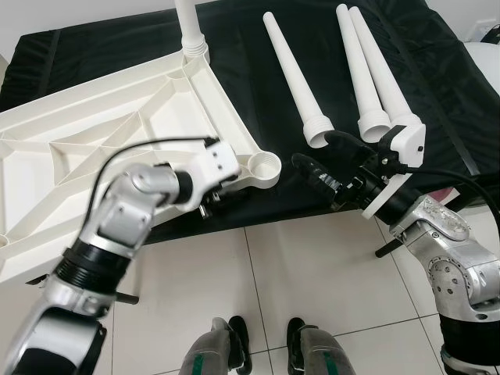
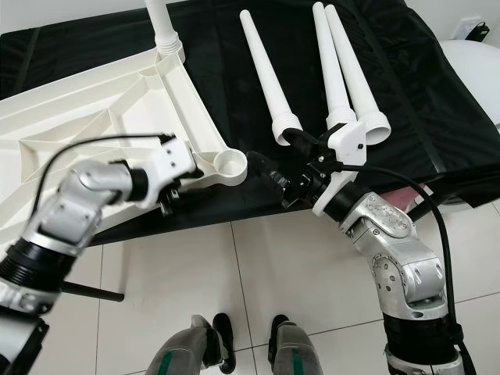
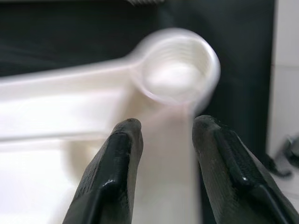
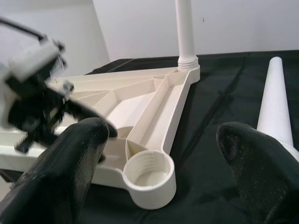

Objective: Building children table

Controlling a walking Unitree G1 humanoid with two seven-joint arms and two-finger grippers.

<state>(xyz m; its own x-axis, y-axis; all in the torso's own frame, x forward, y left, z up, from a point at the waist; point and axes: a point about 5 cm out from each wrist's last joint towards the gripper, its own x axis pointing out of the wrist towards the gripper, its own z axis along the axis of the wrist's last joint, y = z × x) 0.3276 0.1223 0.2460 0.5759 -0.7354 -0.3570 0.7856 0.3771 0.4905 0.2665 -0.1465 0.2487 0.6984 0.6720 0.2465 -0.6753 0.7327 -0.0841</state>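
- While the upturned white tabletop (image 1: 109, 141) lies on the black cloth (image 1: 437, 101), its near corner socket (image 1: 266, 166) is an empty threaded cup
- far corner socket (image 1: 195, 53) already holds one upright leg (image 1: 186, 19), cut off at the frame's top
- three loose legs (image 1: 293, 74) lie on the cloth beside the tabletop
- left gripper (image 3: 163, 140) has its fingers narrowly parted around the tabletop's rim just behind the near socket; contact is blurred in the left wrist view
- right gripper (image 1: 328, 168) is spread wide, empty, near the loose legs' threaded ends
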